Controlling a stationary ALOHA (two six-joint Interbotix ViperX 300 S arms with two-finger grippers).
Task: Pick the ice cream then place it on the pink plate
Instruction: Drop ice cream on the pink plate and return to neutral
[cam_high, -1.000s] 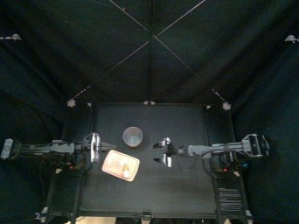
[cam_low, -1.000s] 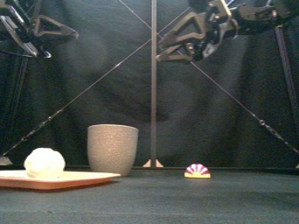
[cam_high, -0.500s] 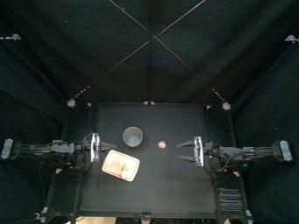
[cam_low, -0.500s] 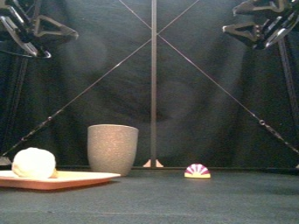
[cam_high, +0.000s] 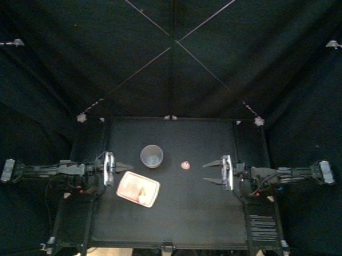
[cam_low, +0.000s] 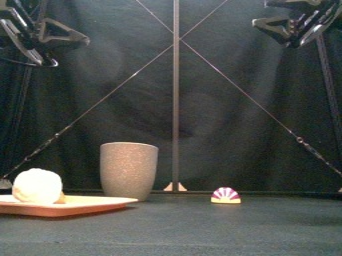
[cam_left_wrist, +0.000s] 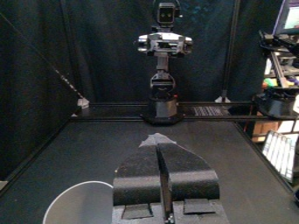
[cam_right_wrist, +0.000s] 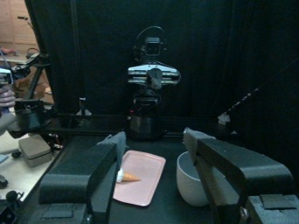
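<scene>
Front view: ice cream (cam_low: 38, 186) on plate (cam_low: 104, 203)

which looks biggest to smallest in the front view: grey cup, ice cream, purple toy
1. grey cup, tallest and widest
2. ice cream; it sits nearer the camera, so its lead over the toy may be overstated
3. purple toy, smallest

Top looks down, front level, wrist views face inward; all share the grey cup (cam_high: 152, 154)
</scene>
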